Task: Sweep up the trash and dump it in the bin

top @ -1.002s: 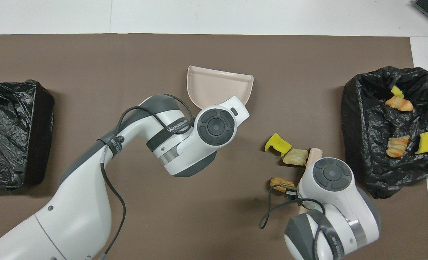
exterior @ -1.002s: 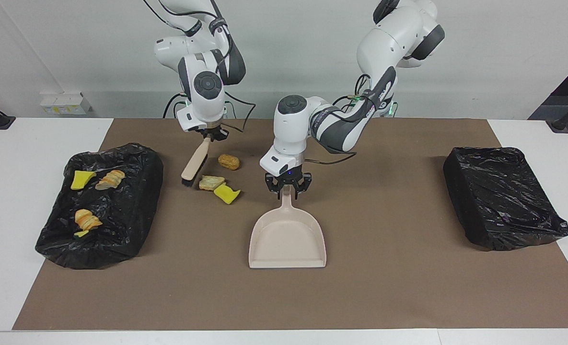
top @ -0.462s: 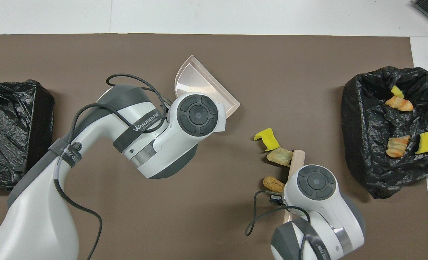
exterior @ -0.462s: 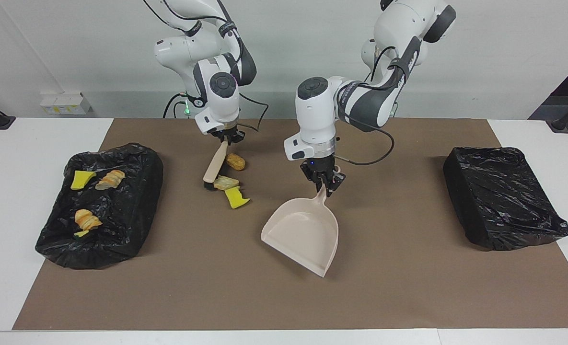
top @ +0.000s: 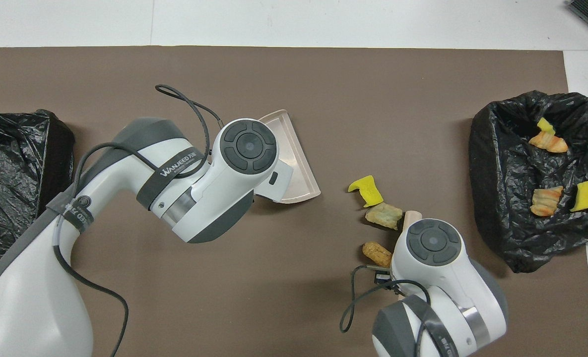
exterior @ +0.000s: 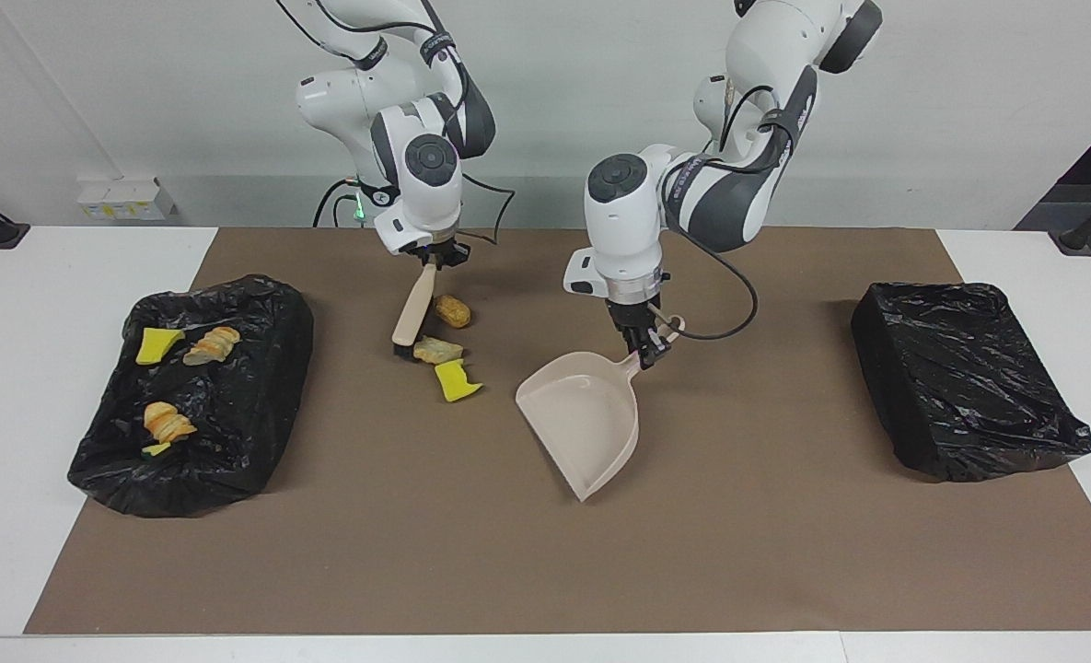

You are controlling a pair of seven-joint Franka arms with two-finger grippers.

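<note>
Swung round since a second ago, the smooth beige plastic dustpan (exterior: 586, 419) now turns its wide mouth toward the loose scraps and the right arm's end of the tabletop (exterior: 29, 368), its handle rising toward my left tool (exterior: 648, 354), which pinches that handle. The pan's long axis runs slantwise across the brown paper mat (exterior: 784, 552), one corner low, the tray tilted. My left arm bends down from its base, wrist nearly vertical.

My right tool (exterior: 429, 259) is pressed together on the beige handle of the black-bristled brush (exterior: 413, 308), which leans with its bristles down on the mat, touching a tan, crusty bread-like chunk (exterior: 437, 349). Beside that lies a curled yellow sponge piece (exterior: 457, 380), spongy and wedge-shaped, farther from me; a brown oblong chunk (exterior: 453, 311) sits nearer me, beside the brush handle.

More scraps rest in the crinkled black plastic-lined bin (exterior: 260, 405) at the right arm's end: two yellow sponge bits and two ridged orange pieces. A second black-lined bin (exterior: 964, 382) sits at the left arm's end.
</note>
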